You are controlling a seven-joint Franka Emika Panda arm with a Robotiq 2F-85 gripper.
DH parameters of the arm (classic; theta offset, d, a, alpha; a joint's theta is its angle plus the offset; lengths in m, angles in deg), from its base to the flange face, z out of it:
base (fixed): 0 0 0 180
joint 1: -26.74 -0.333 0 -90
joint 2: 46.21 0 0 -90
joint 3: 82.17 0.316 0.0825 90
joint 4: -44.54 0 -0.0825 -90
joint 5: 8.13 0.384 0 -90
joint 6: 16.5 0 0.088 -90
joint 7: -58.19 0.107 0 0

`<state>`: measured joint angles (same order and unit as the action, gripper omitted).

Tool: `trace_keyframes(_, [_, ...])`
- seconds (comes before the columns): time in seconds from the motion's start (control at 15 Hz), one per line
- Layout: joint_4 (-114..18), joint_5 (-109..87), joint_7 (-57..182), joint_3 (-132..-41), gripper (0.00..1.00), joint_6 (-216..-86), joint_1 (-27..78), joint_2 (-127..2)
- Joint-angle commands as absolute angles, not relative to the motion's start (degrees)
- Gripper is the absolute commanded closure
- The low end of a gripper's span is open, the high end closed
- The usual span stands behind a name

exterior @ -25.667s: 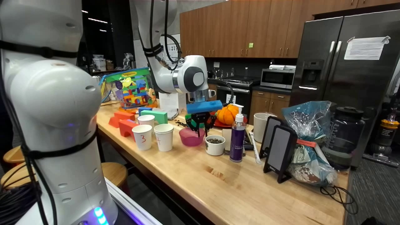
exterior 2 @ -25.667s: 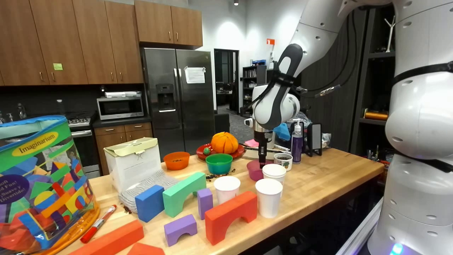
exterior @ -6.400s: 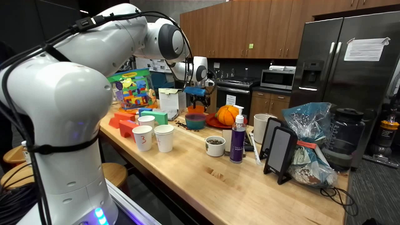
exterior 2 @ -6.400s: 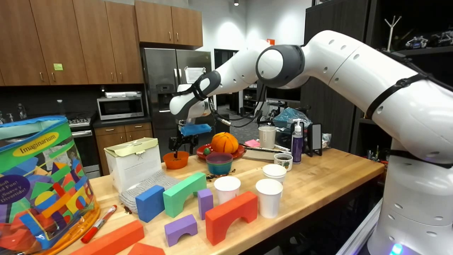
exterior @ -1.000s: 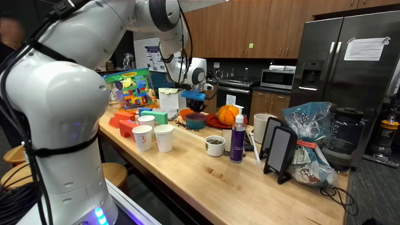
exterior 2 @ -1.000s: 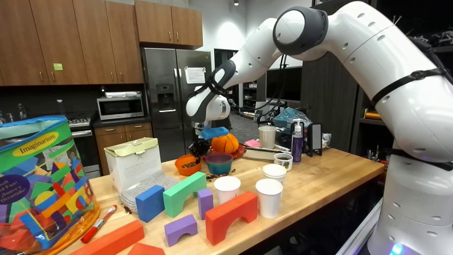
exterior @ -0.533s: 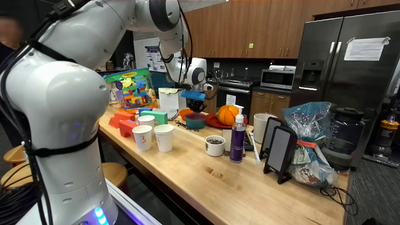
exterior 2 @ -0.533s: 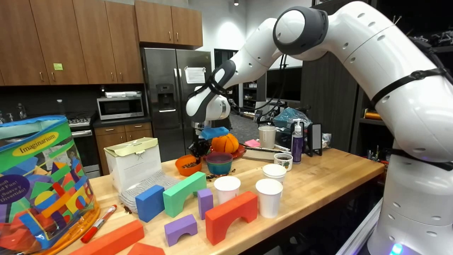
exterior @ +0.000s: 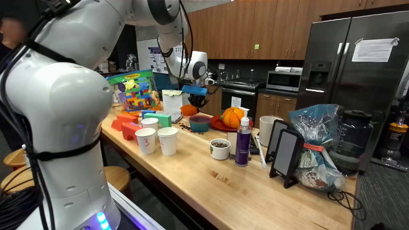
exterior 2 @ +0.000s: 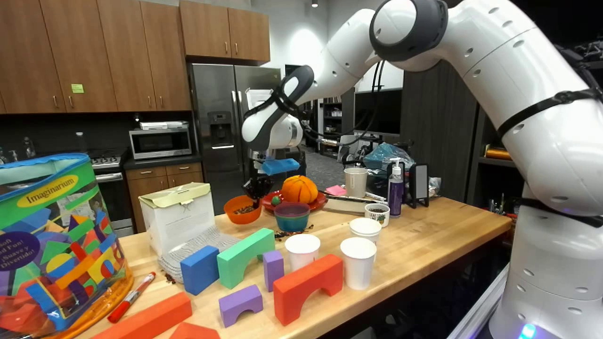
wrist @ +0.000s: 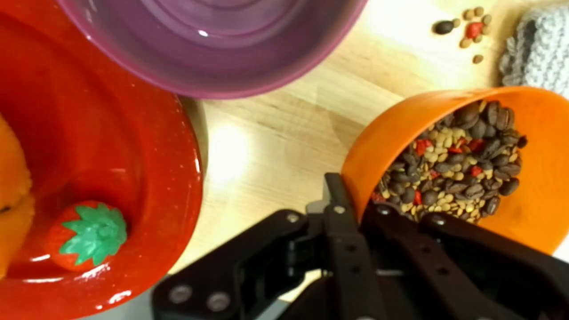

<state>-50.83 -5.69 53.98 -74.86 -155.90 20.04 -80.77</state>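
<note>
Orange bowl (wrist: 391,133) pinched by the rim, and tilted!
Look at that gripper (wrist: 355,193), clenched on the bowl's wall: one black finger (wrist: 335,191) outside it, its partner tucked inside by a mix of dark beans, pale grains and red bits (wrist: 453,169). Just beside, the wrist view brings a purple bowl (wrist: 213,58), sitting inside a teal bowl (exterior 2: 291,223) in both exterior views. Near it lies the red plate (wrist: 173,186), bearing a strawberry (wrist: 95,233) with a green leafy cap and the edge of an orange pumpkin (wrist: 13,191). Loose beans (wrist: 443,27) dot the wooden counter (wrist: 280,146) by some grey knit (wrist: 544,53). And in an exterior view, a white box (exterior 2: 179,214) stands near the orange bowl, with toy blocks (exterior 2: 200,273) and paper cups (exterior 2: 358,266) closer to the camera.
</note>
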Motion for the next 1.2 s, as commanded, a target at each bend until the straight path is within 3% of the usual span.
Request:
trace_keyframes(0.0, [-54.3,-6.1,53.4,-74.7,0.99,-155.2,19.9,-75.4])
trace_keyframes(1.13, [-74.6,-1.4,37.7,-74.8,0.99,-155.4,28.0,-60.4])
